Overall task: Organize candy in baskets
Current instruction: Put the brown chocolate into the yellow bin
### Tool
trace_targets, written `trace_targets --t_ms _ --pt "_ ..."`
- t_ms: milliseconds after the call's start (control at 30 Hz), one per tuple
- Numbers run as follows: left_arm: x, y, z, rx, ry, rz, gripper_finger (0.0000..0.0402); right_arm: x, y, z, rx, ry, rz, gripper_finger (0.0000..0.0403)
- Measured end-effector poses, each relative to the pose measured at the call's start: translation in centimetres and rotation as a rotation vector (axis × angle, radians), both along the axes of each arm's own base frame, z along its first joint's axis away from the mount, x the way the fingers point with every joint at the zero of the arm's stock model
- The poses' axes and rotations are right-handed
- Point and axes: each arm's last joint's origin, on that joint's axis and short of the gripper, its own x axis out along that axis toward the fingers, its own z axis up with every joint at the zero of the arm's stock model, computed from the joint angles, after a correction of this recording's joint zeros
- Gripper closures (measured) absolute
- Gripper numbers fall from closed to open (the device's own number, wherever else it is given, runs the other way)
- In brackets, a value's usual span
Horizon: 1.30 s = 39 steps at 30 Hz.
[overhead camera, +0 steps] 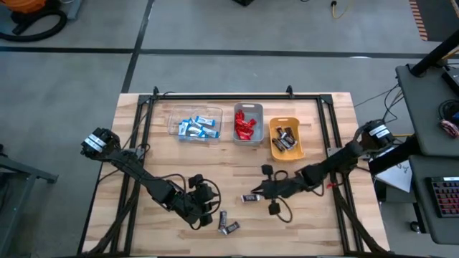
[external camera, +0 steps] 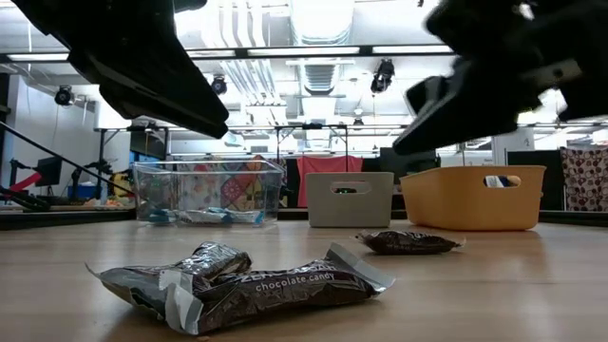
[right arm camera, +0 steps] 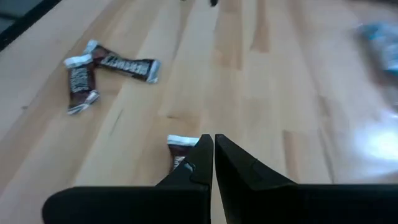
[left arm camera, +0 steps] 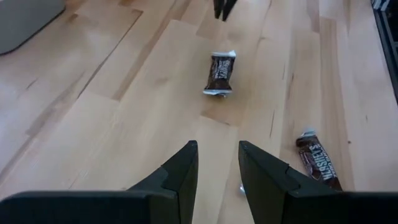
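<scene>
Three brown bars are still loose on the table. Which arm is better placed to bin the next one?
Right. The right gripper is already hovering near the lone brown bar, fingers nearly together beside it, and nearer the orange basket. The left gripper sits open near the other two bars, touching neither.

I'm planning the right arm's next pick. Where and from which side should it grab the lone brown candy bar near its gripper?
Probably from straight above, across the middle of the brown candy bar. It lies flat on the table, apart from the other two brown bars, so only its narrow width suits the fingers; the crimped ends are flimsy. The right gripper, fingers together, would have to open first.
</scene>
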Motion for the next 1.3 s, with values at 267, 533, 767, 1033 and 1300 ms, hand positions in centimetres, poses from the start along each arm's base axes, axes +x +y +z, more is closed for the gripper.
trace_targets --t_ms 267,533,767,1033,1300 --pt "0.1 0.1 0.1 0.067 -0.019 0.01 0.0302 -2.2 -0.2 -1.9 0.015 -0.029 -0.083 0.0391" --pt "0.1 0.3 0.2 0.098 -0.037 0.04 0.0302 -2.1 -0.1 -1.8 0.034 -0.021 -0.067 0.032" --pt "0.1 0.3 0.2 0.099 -0.041 0.043 0.0302 -0.9 0.5 -3.2 0.056 0.021 -0.093 0.0227" --pt "0.1 0.3 0.2 0.095 -0.047 0.044 0.0302 1.2 1.6 -5.5 0.027 0.076 -0.096 0.0178" --pt "0.1 0.3 0.2 0.095 -0.048 0.044 0.0302 2.2 2.1 -6.5 0.046 0.098 -0.097 0.0213"
